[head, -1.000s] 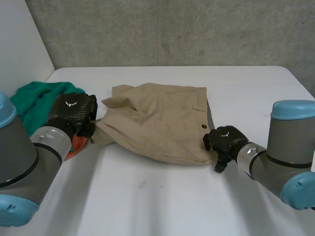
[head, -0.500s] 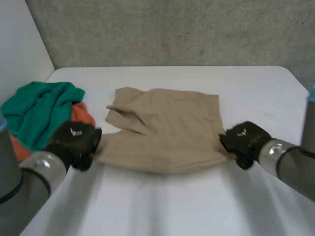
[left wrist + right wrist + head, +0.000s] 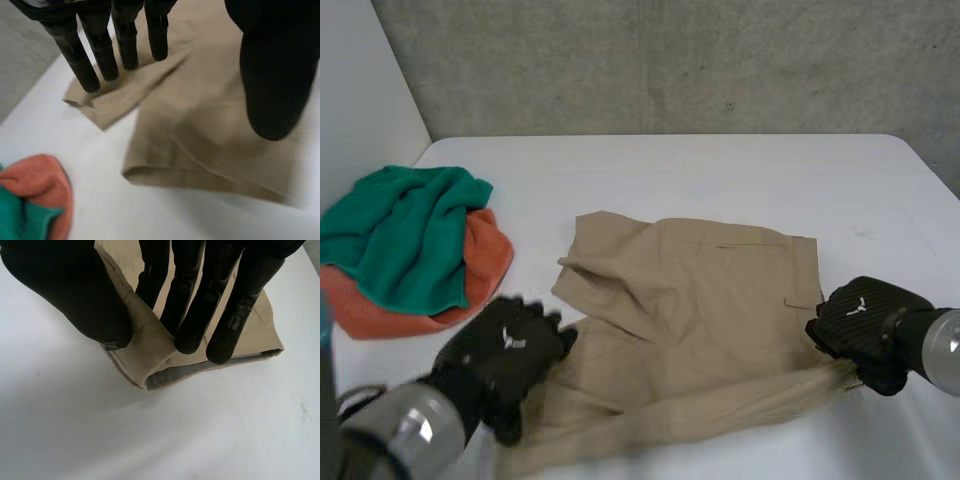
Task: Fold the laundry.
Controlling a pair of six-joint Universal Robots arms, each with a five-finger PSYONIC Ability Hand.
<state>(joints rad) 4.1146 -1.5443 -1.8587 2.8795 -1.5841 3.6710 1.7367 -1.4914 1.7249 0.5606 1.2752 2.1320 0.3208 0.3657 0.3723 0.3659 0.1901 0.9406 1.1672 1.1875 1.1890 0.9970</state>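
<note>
The green towel lies heaped on an orange cloth at the left of the desk. Right of the towel and nearer the robot, the left hand is over the near left leg of the khaki shorts. Its fingers are straight, tips in the air above the shorts, thumb spread wide, gripping nothing. The shorts lie rumpled on the desk, near the towel but clear of it. At their edge farthest from the towel, the right hand pinches the waistband corner between thumb and straight fingers. The cloth looks light, limp woven cotton. It will likely sag and crease, so hemmed edges and the thicker waistband seem the surest holds.
</note>
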